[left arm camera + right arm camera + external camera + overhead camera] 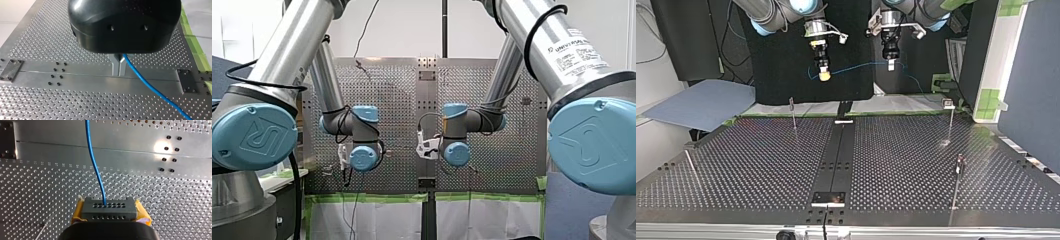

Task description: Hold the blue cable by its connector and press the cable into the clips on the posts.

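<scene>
my right end effector [110, 212] pinches the black connector [109, 206], my left end effector [119, 68] pinches the thin blue cable [150, 87].

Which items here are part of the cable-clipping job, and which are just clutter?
Job: blue cable, its black connector in my right gripper, my left gripper shut on the cable, clip posts on the perforated table.
Lying about: grey-blue sheet beside the table, green tape, black centre strip.

Lettering we read
We made out "UNIVERSAL ROBOTS" on the white label [581, 54] on our right arm [522, 25]; its smaller print and the digits [62, 166] on the table [37, 195] were illegible.
</scene>
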{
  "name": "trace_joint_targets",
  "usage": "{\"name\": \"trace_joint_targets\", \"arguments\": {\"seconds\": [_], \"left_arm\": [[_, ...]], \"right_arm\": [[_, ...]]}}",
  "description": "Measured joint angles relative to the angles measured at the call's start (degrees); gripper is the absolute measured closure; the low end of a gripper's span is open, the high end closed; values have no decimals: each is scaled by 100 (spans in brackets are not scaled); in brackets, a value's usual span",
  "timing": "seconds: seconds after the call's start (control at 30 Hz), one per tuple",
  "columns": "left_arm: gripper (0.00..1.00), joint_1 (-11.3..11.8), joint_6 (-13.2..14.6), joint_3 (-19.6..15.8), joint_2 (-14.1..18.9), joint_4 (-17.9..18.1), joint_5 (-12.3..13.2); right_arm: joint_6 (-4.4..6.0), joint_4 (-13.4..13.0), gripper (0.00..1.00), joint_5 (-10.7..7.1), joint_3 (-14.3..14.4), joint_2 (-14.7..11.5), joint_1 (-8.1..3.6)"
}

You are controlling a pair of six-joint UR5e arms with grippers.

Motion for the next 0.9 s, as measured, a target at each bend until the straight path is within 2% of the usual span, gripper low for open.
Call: {"name": "trace_joint_targets", "arguments": {"seconds": [0.37,0.47,0.63,0.9], "left_arm": [[100,-2,4,-8,2,1,-3],[100,27,2,-53,-47,21,-2],[100,50,0,-99,-266,33,0],[100,53,0,-104,-539,35,0]], "right_arm": [[-2,1,100,2,-2,0,1],[-11,6,100,11,-40,47,53],[-17,9,100,17,-74,273,225],[-18,9,100,18,-79,691,270]]}}
